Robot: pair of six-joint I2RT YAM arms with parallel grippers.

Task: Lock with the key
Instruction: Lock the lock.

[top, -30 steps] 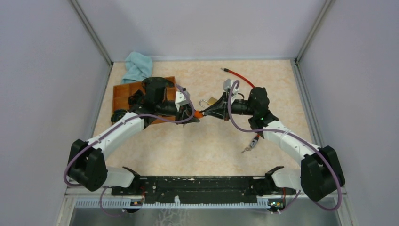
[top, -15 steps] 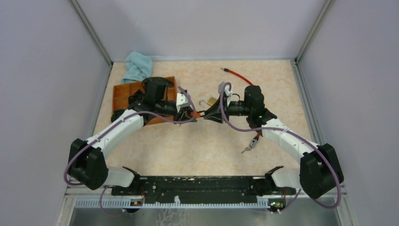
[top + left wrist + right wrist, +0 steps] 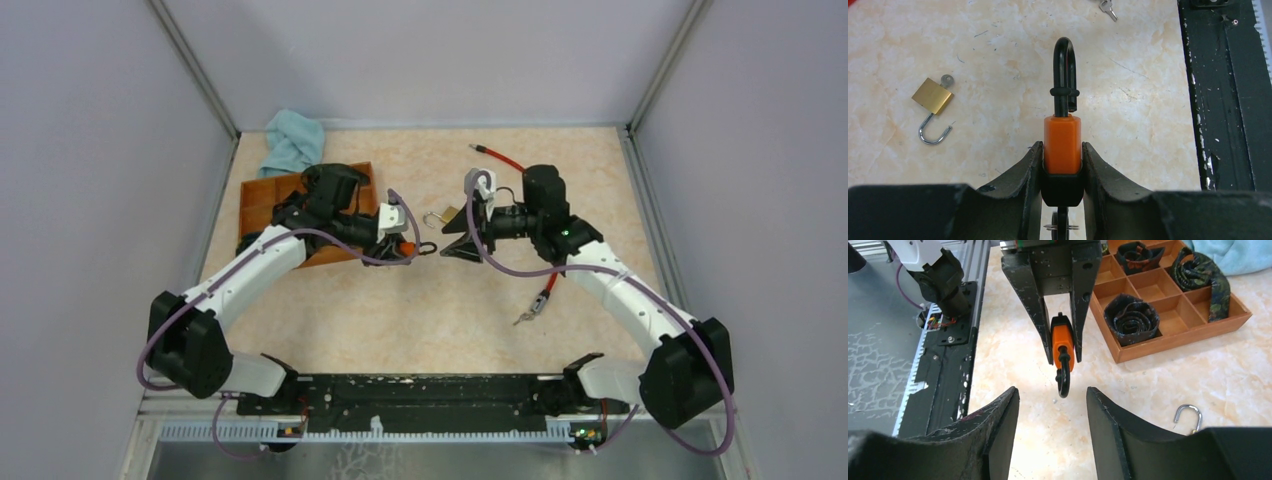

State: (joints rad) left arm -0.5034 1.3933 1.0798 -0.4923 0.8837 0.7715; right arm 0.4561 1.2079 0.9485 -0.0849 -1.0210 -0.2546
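Padlock (image 3: 1062,142): orange block, black U-shackle (image 3: 1065,65).

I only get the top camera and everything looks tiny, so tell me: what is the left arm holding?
Observer: An orange padlock, clamped between the left fingers, with its black shackle pointing away from the wrist.
Operator: Is my right arm holding something too?
Observer: No. In the right wrist view the right fingers are spread wide with nothing between them, and they face that padlock.
Operator: Is the gold lock shut?
Observer: No. The left wrist view shows the brass padlock lying on the table with its steel shackle swung open.
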